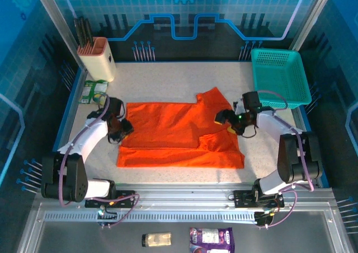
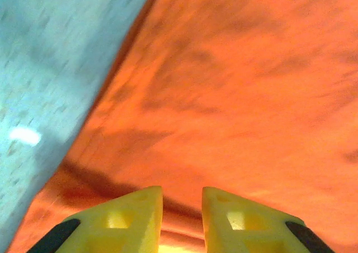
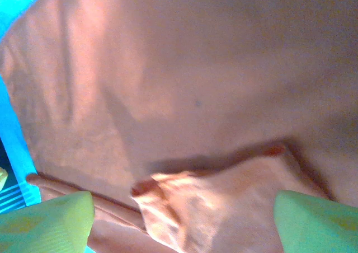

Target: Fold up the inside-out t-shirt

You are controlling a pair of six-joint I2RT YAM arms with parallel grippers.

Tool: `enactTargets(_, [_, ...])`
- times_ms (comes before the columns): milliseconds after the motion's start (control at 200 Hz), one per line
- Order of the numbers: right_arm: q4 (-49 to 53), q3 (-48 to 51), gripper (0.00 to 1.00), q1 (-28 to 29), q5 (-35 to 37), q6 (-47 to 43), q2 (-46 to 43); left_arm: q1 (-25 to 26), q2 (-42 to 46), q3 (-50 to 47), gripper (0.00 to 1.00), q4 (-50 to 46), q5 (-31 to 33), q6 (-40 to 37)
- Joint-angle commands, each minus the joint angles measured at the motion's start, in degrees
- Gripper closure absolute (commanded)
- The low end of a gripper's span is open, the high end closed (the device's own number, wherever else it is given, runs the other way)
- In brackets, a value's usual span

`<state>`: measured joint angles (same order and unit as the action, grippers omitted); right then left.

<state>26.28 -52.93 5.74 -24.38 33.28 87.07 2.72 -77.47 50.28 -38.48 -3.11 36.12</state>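
The inside-out t-shirt (image 1: 179, 135) lies spread on the speckled table (image 1: 168, 82), bright orange, with one flap angled up at the back right. My left gripper (image 1: 119, 129) sits at the shirt's left edge. In the left wrist view its yellow fingers (image 2: 134, 219) stand narrowly apart above the orange cloth (image 2: 224, 96), with nothing pinched in the gap of the left gripper (image 2: 182, 211). My right gripper (image 1: 225, 118) hovers over the shirt's right side. In the right wrist view the right gripper (image 3: 179, 211) is wide open over a bunched, crumpled flap of the shirt (image 3: 190, 202).
A teal mesh basket (image 1: 279, 76) stands at the back right corner. A beige holder with dark handles (image 1: 97, 57) and a green-and-white packet (image 1: 93, 90) are at the back left. A small jar (image 1: 156, 239) and a purple packet (image 1: 211, 240) lie below the arm bases.
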Motion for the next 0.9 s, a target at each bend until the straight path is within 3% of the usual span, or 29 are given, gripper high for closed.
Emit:
enactTargets(0, [6.60,-5.77,0.18,0.68,5.52,-6.22,-0.48,-0.52,-4.04,6.64,0.69,0.84,-0.55,-8.61])
enactTargets(295, [8.17,-13.26,0.20,-0.50,6.88,-9.19,2.13,-4.64,-21.02,25.68,0.70,-1.54,2.38,-20.18])
enactTargets(650, [8.37,-15.30,0.20,-1.01,6.23,-8.81,3.99,-7.71,-39.84,43.90,0.72,-7.26,-0.14,-24.94])
enactTargets(896, [7.69,-15.06,0.19,-1.10,5.88,-7.93,4.42,-7.82,-47.74,49.56,0.73,-10.49,0.19,-27.69])
